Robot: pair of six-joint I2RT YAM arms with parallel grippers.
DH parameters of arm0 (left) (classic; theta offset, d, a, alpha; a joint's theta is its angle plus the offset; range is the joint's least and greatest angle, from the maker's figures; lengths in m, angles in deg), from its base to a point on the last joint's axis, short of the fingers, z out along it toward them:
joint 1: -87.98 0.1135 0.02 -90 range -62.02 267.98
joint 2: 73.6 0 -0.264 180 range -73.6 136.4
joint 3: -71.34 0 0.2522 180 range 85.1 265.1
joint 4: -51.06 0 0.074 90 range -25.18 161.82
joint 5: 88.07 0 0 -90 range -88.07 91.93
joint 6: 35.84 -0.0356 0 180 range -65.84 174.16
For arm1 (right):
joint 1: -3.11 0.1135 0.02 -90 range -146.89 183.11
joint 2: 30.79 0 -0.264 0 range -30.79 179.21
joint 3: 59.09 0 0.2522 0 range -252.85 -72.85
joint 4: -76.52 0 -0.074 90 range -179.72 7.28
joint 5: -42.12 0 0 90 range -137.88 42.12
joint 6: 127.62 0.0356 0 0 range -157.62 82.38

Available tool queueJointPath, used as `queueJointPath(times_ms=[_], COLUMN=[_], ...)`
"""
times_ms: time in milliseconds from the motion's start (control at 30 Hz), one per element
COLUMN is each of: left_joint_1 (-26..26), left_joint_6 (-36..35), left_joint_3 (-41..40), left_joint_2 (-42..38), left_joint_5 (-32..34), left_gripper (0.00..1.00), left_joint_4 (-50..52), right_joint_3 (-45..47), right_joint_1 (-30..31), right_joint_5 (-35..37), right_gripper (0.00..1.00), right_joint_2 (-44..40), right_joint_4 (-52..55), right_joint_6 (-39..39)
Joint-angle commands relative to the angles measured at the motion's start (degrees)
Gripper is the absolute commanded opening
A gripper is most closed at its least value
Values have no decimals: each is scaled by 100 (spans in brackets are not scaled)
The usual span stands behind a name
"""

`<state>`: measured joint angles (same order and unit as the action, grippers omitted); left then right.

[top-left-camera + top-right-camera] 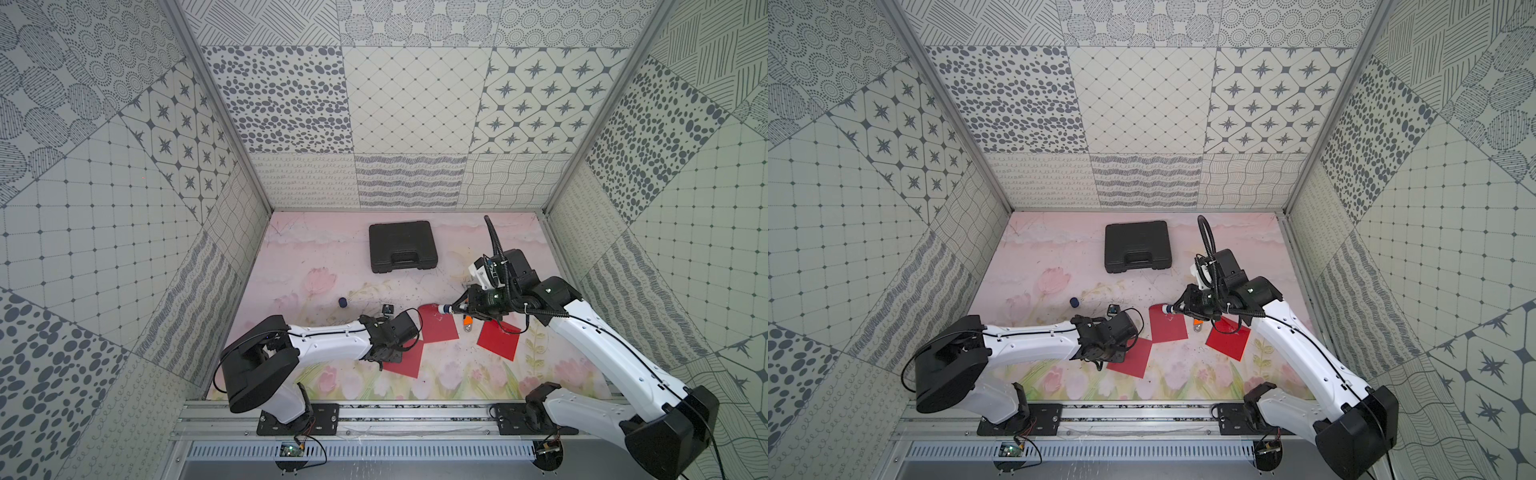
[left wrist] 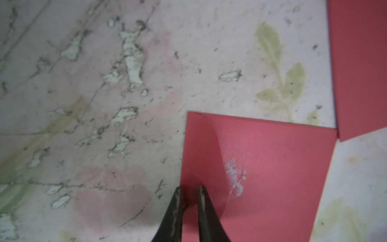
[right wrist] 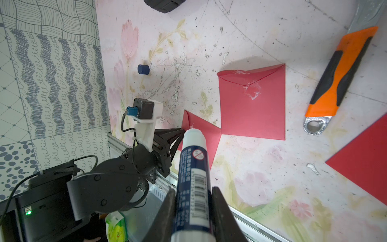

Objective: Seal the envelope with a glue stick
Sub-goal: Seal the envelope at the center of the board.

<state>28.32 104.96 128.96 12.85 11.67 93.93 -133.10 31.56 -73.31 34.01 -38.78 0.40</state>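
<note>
My right gripper (image 3: 193,189) is shut on the glue stick (image 3: 193,163), a navy and white tube with its white tip bare. In a top view the glue stick (image 1: 448,308) lies level over the far corner of the middle red envelope (image 1: 438,328). That envelope (image 3: 253,113) has its flap down with white glue smears on it. My left gripper (image 2: 189,189) stands over the flap edge of the near red envelope (image 2: 272,167). Its jaws are only narrowly apart, with nothing pinched between them. The flap curls up beside a glue smear. The navy cap (image 1: 342,302) lies apart to the left.
A third red envelope (image 1: 498,340) lies to the right, partly under my right arm. An orange-and-black wrench (image 3: 339,77) lies between it and the middle envelope. A shut black case (image 1: 402,246) sits at the back. Patterned walls close in three sides.
</note>
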Motion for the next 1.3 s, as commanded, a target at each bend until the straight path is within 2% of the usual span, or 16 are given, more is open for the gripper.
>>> queueJointPath(times_ms=[0,300,467,900,1267], left_joint_1=[178,249,330,416,444], left_joint_6=[-225,-585,-734,-860,-833], left_joint_3=[85,577,722,757,697], left_joint_2=[-202,108,262,542,935], left_joint_5=[-556,-587,-854,-1037,-1017], left_gripper=[17,14,12,5,3], left_joint_4=[1027,1000,726,250,272], right_joint_3=[-191,-212,-215,-216,-207], right_joint_1=[-24,-23,-32,-29,-27], right_joint_5=[23,38,43,38,16], right_gripper=[0,0,0,0,0], right_joint_2=[-160,-184,-182,-202,-173], right_joint_4=[-49,13,25,56,73], right_joint_6=[3,6,3,-2,-9])
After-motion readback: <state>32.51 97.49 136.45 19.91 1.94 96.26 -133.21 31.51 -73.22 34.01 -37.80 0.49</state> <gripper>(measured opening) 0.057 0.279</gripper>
